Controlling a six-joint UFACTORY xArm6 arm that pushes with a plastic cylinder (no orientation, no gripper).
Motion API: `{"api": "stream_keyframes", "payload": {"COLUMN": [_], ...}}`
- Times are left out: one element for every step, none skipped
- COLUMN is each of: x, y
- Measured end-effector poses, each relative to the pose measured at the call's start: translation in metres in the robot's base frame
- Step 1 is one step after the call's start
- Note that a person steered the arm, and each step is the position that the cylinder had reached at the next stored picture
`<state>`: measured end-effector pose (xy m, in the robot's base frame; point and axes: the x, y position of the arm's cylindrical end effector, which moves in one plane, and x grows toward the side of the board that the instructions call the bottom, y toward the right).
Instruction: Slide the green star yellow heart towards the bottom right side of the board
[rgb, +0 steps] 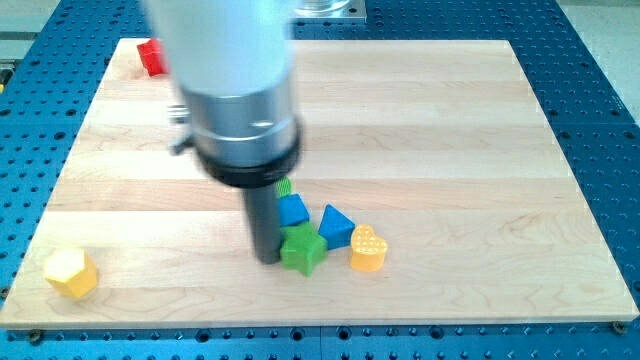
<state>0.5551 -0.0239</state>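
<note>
The green star (303, 250) lies near the view's bottom centre of the wooden board (450, 150). The yellow heart (368, 248) lies just right of it, a small gap apart. My tip (267, 258) is at the end of the dark rod and touches the green star's left side. A blue block (293, 210) sits just above the star, and a blue triangle (336, 226) lies between the star and the heart, slightly above them.
A yellow hexagonal block (70, 272) lies at the view's bottom left corner. A red block (151, 57) sits at the top left edge. A bit of a green block (285, 186) shows under the arm's body, above the blue block.
</note>
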Motion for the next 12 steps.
{"api": "stream_keyframes", "payload": {"x": [0.0,-0.016,-0.007,0.019,0.024,0.021,0.052,0.062,0.046,0.045,0.043,0.005], "y": [0.085,0.063,0.013,0.06,0.122,0.127,0.088,0.126,0.174,0.146,0.007,-0.073]}}
